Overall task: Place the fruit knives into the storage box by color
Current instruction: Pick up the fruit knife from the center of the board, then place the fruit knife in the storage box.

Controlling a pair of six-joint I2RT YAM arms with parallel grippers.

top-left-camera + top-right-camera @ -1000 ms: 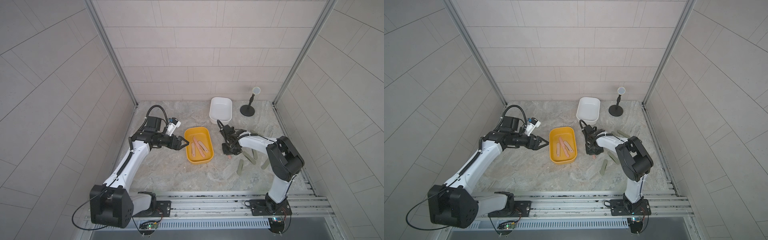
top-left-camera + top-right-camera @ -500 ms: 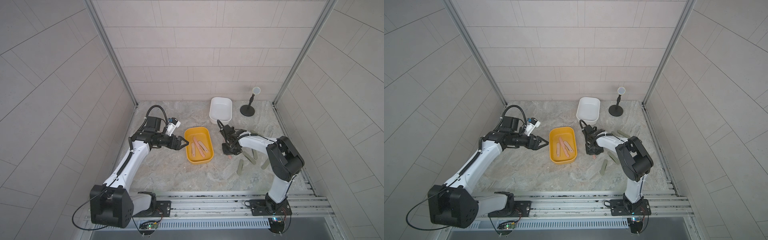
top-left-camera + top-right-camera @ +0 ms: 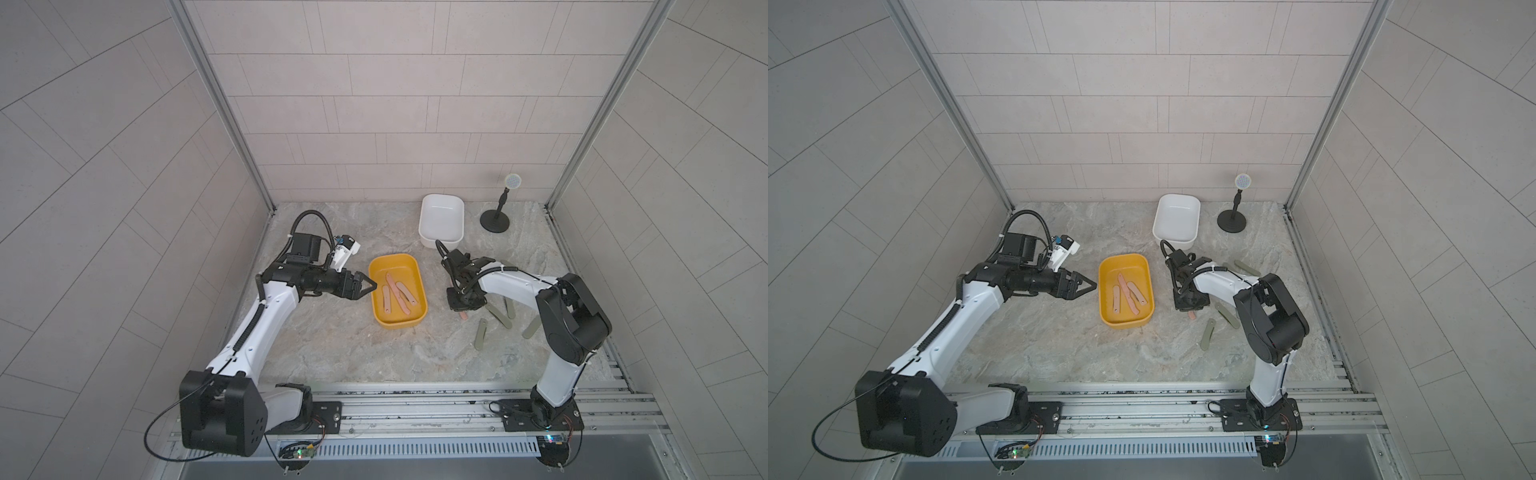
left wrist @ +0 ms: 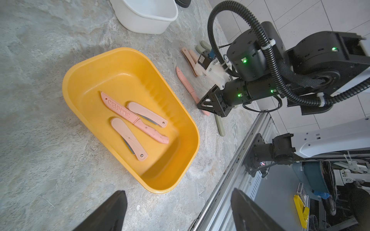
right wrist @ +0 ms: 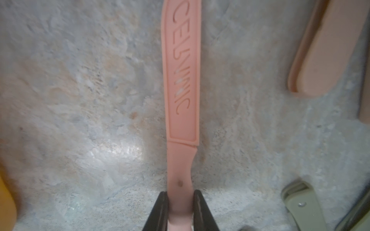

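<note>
A yellow storage box (image 3: 371,286) (image 4: 66,86) holds three salmon-pink fruit knives (image 3: 395,291) (image 4: 132,118), one long and two folded. A white storage box (image 3: 422,220) behind it looks empty. My right gripper (image 5: 179,195) (image 3: 461,305) is shut on the handle of a long pink knife (image 5: 181,80) (image 4: 185,82) that lies along the table, right of the yellow box. More pink knives (image 4: 190,58) lie just beyond it. Several grey-green knives (image 3: 480,335) (image 3: 1227,315) lie under and beside the right arm. My left gripper (image 3: 370,286) (image 4: 177,193) hangs open and holds nothing, at the yellow box's left rim.
A black stand with a round head (image 3: 496,216) stands at the back right, next to the white box. An aluminium rail (image 3: 415,399) runs along the table's front edge. Tiled walls close the table on three sides.
</note>
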